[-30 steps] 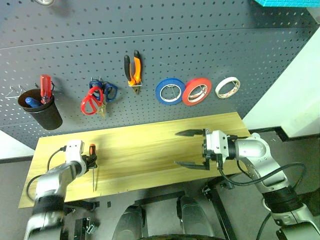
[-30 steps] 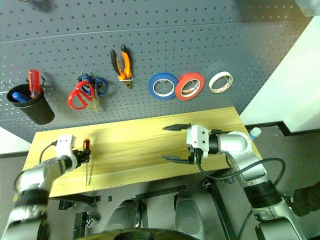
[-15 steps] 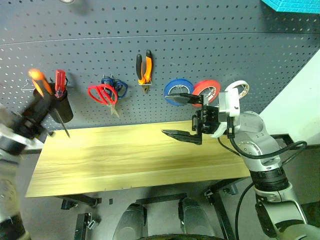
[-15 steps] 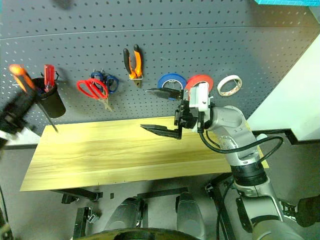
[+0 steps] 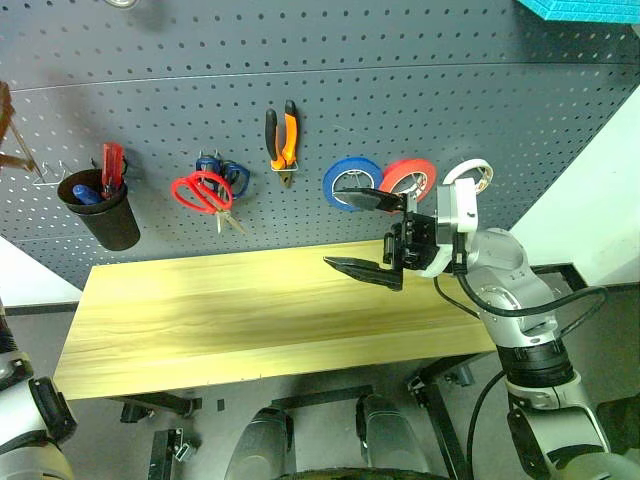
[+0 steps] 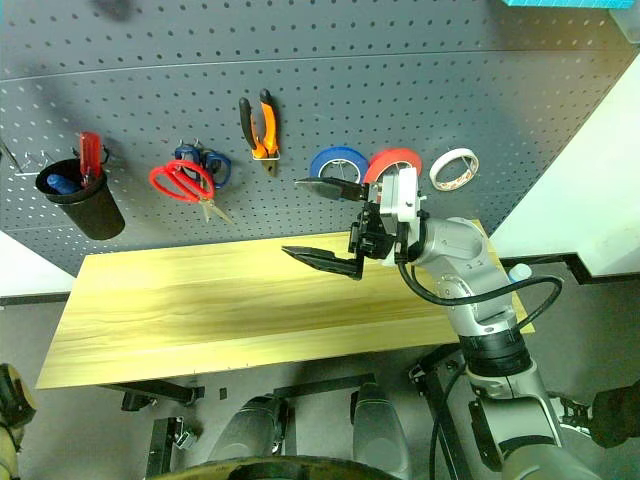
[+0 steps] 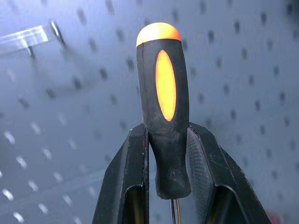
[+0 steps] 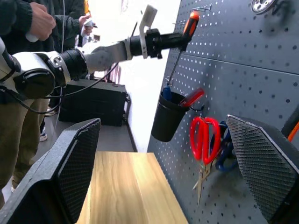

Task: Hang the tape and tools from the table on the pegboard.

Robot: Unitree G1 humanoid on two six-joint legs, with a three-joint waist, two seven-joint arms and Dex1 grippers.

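My left gripper [image 7: 167, 133] is shut on the slim screwdriver [image 7: 163, 93], clamping the lower part of its black-and-orange handle. In the right wrist view the screwdriver [image 8: 185, 32] hangs tip-down just above the black cup [image 8: 169, 116], close to the dark grey pegboard [image 5: 450, 90]. My right gripper [image 5: 340, 229] hovers open and empty over the right part of the wooden table [image 5: 250, 310]. The cream tape [image 6: 453, 168], red-handled scissors [image 5: 200, 192] and orange-and-black pliers [image 5: 284, 140] hang on the pegboard.
A blue roll [image 5: 350, 182] and a red roll [image 5: 412, 175] hang beside the cream tape. Blue-handled scissors [image 5: 228, 176] sit behind the red ones. The black cup [image 5: 103, 212] holds a red-handled screwdriver [image 5: 111, 166]. People [image 8: 28, 18] stand beyond the table's left end.
My left gripper lifted the screwdriver off the table's left end, up and to the left to the pegboard above the cup. My right gripper rose slightly, then held still.
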